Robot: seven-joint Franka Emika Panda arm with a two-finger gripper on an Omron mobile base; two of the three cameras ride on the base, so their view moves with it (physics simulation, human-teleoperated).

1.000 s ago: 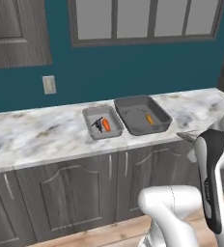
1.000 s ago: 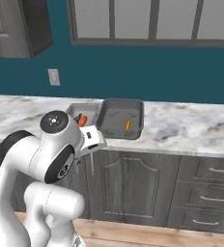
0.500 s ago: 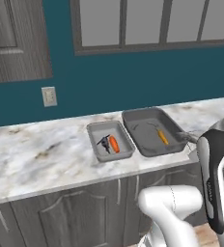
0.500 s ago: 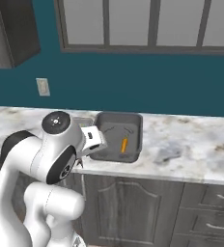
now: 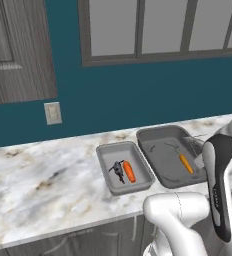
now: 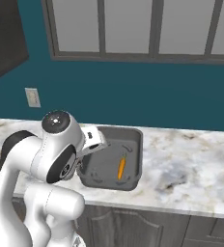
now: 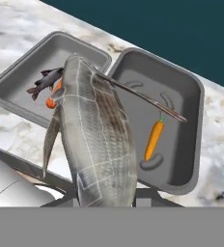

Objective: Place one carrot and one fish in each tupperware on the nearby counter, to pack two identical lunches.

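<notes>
Fish (image 7: 97,140) number two, a large grey scaled one, is clamped in the claw (image 7: 104,202), tail end down between the fingers and head pointing away toward the trays. The jaws are closed narrowly on its body.

Ahead of the claw, on the marbled counter (image 5: 43,185), the two tupperware trays sit side by side, rims nearly touching. The small tray (image 5: 108,151), ahead and to the left in the hand view, already contains a small dark fish (image 5: 118,171) and a carrot (image 5: 129,171). The large tray (image 7: 191,96), ahead and to the right, contains a single carrot (image 7: 154,139) and no fish. The large tray is therefore judged to be the destination.

Recommended procedure for the current step:
1. Carry the fish forward and to the right until it is centred over the large tray, not over the seam between the two rims.
2. Align the fish with the long axis of the tray, beside the carrot rather than across it.
3. Lower the fish until it is inside the walls before opening the jaws. The fish is long relative to the tray, and a high release could leave it resting on the rim or tipped onto the counter.
4. Withdraw straight up to avoid dragging the fish out.
</notes>
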